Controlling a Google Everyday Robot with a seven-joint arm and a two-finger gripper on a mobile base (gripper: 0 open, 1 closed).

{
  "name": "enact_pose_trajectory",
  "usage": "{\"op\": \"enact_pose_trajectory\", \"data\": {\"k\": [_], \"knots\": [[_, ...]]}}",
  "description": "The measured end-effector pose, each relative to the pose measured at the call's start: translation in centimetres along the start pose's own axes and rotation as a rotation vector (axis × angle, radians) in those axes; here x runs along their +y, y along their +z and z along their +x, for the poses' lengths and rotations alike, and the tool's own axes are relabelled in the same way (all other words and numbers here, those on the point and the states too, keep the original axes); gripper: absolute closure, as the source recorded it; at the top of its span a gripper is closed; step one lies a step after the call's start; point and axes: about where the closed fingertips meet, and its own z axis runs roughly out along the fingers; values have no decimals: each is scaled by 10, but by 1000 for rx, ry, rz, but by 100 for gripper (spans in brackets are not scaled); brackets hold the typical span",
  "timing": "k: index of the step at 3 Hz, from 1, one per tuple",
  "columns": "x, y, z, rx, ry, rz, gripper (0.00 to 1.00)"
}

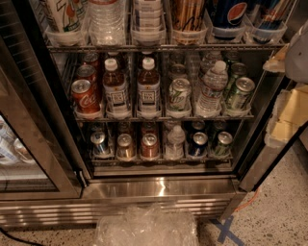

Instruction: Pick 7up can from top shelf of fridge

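The fridge (159, 188) stands open in front of me, with dark walls and wire racks. The top shelf (159, 47) runs along the upper edge of the view and carries a row of clear plastic trays. The 7up can (65, 13) stands in the leftmost tray, white with green lettering and an orange spot; its top is cut off by the frame. Clear bottles (107, 19), a tall brown can (187, 14) and blue Pepsi cans (230, 13) stand to its right. My gripper (284, 110) shows as cream and grey parts at the right edge, far right of and below the 7up can.
The glass door (29, 144) hangs open at the left. The middle rack holds red Coca-Cola cans (85, 96), brown white-capped bottles (115, 89), green-and-silver cans (179, 93) and a water bottle (211, 86). A crumpled clear plastic bag (144, 226) lies on the floor.
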Motion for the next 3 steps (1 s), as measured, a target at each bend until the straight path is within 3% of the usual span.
{"op": "enact_pose_trajectory", "data": {"k": [1,2,3], "knots": [[0,0,0,0,0,0,0],[4,14,-25,-80,36,-1,0],[17,49,-76,-271,117,-44,0]]}}
